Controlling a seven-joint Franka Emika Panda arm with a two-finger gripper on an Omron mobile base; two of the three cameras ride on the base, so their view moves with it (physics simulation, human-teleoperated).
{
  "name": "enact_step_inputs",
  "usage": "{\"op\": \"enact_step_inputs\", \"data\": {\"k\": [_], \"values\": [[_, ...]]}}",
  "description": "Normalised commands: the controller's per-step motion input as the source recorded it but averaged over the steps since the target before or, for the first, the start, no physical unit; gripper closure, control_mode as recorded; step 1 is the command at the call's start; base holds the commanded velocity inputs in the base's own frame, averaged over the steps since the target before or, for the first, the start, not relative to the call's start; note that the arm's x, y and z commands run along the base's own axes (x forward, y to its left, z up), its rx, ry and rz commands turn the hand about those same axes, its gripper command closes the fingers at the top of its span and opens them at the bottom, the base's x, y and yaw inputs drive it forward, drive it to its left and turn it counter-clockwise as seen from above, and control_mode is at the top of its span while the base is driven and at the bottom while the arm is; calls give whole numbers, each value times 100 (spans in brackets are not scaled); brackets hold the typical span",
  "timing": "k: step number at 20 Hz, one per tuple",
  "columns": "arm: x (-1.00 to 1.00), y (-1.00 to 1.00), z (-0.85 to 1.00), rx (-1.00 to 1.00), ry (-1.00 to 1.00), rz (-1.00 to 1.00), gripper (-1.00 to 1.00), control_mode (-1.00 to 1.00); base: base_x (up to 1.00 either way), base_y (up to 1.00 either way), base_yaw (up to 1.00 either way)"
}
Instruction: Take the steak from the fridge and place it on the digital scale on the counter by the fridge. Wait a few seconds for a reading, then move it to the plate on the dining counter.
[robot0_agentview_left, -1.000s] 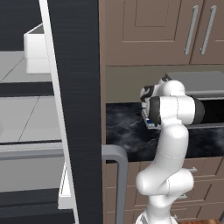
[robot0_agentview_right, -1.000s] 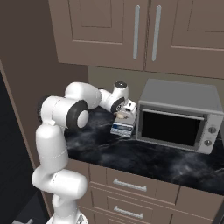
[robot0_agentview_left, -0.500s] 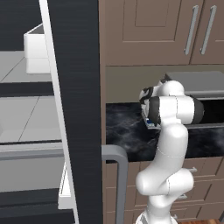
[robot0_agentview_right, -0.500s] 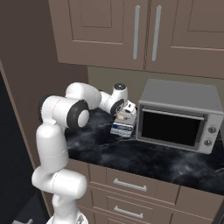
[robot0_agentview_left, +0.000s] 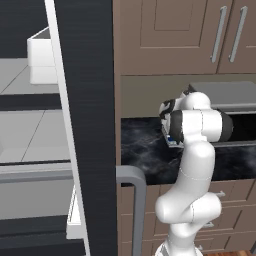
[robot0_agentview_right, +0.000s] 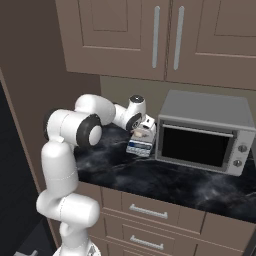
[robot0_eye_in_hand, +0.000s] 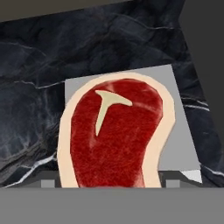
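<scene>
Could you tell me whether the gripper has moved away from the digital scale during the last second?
No: in the right base view the gripper sits over the digital scale, just left of the toaster oven, as before.

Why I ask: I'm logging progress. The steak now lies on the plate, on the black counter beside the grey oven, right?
Not quite. The steak lies on the scale, not a plate: the hand view shows its silver-grey rectangular top under the meat. The rest holds: it sits on the black counter beside the grey oven, as the right base view shows.

Red steak (robot0_eye_in_hand: 114, 138) with pale fat rim, flat on silver-grey digital scale (robot0_eye_in_hand: 182, 140), on black marbled counter (robot0_eye_in_hand: 35, 70)
</scene>
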Motion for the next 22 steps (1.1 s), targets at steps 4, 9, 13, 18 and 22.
{"op": "enact_step_inputs", "data": {"k": [4,9,13,18,22], "values": [[-3,0,0,0,0,0,-100,-100,0,0,0],[-16,0,7,0,0,0,-100,-100,0,0,0],[-19,0,45,0,0,0,-100,-100,0,0,0],[-56,0,73,0,-5,0,-100,-100,0,0,0],[-77,0,71,0,-3,0,-100,-100,0,0,0]]}}
